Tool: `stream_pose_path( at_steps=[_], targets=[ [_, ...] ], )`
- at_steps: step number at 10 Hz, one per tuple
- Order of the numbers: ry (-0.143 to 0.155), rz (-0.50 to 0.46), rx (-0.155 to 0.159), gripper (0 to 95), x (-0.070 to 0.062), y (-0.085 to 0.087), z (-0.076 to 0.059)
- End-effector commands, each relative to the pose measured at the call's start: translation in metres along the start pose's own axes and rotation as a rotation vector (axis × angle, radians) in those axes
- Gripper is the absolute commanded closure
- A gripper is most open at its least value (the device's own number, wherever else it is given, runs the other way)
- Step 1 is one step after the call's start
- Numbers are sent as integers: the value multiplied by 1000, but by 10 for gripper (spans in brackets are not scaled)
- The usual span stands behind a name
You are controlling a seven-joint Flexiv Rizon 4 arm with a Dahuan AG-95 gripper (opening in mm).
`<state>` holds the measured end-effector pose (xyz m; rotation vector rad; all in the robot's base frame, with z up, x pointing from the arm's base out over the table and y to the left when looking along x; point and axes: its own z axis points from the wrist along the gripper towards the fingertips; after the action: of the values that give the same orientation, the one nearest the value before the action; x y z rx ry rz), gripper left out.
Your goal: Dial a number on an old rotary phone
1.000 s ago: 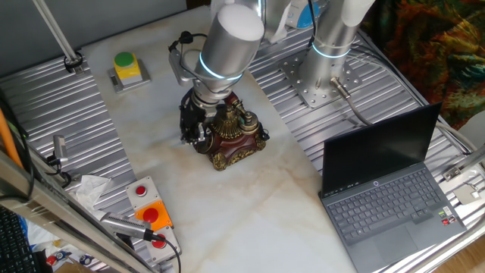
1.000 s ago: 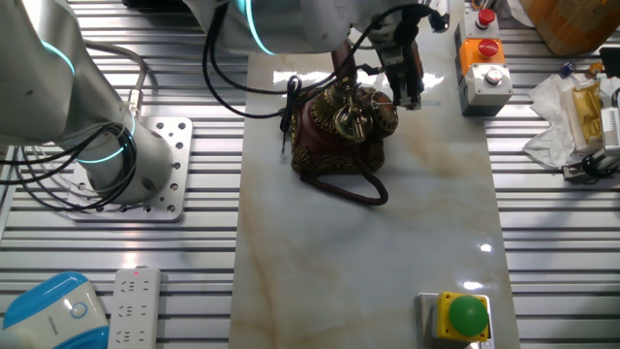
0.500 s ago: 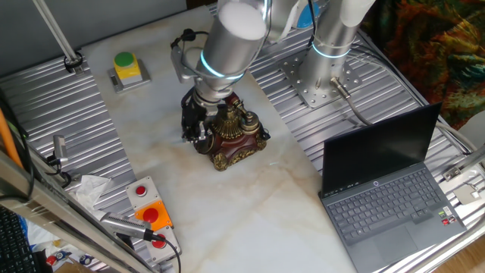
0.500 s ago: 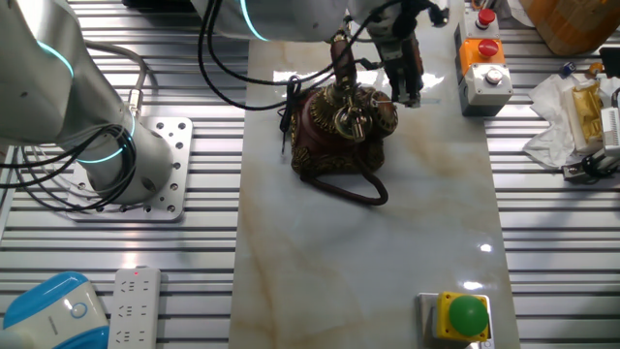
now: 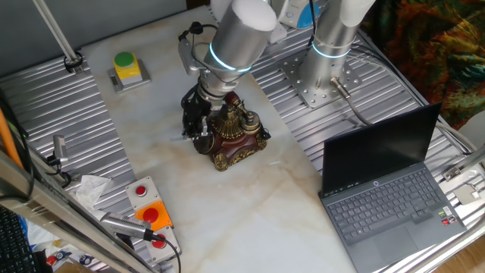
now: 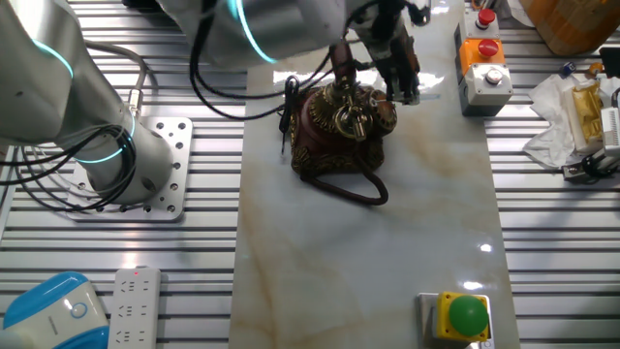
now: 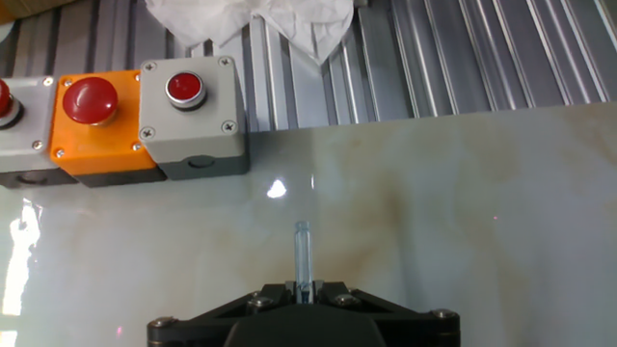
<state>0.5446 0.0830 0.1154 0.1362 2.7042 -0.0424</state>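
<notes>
While the arm leans in from the back of the marble tabletop [image 5: 250,205], the gripper [image 5: 193,121] hangs at the dial side of the old rotary phone [image 5: 231,136], black fingers close against the body. Whether it touches the dial, cannot tell; both fixed views are too small and the arm covers part of it. In the other fixed view the gripper [image 6: 399,73] sits at the phone's [image 6: 339,131] upper right edge, just beside the brass top trim.

Phone stands upright near the middle of the marble slab, dark red body, gold feet and trim, handset on the cradle. Black cord [image 6: 363,189] loops on the slab in front of it.

Hand view: the fingers look closed together, a thin clear rod [image 7: 303,255] sticking out from between them, pointing over bare marble. Phone not visible in this view. Grey button box [image 7: 191,116] with a red button, and an orange box [image 7: 96,125] beside it, touching, at the slab's edge. White crumpled tissue [image 7: 255,19] behind them.

Laptop [image 5: 386,189] open at the slab's right side. Green button on a yellow box [image 5: 126,67] well apart at the far left corner.
</notes>
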Motion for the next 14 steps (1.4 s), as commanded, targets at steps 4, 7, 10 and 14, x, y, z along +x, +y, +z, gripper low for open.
stream_pose_path(
  at_steps=[4, 7, 10, 14],
  targets=[
    [39, -10, 14, 950, 0, 2, 5],
    [37, -12, 13, 950, 0, 2, 5],
    [37, -11, 13, 950, 0, 2, 5],
    [55, -13, 22, 950, 1, 2, 6]
  ],
)
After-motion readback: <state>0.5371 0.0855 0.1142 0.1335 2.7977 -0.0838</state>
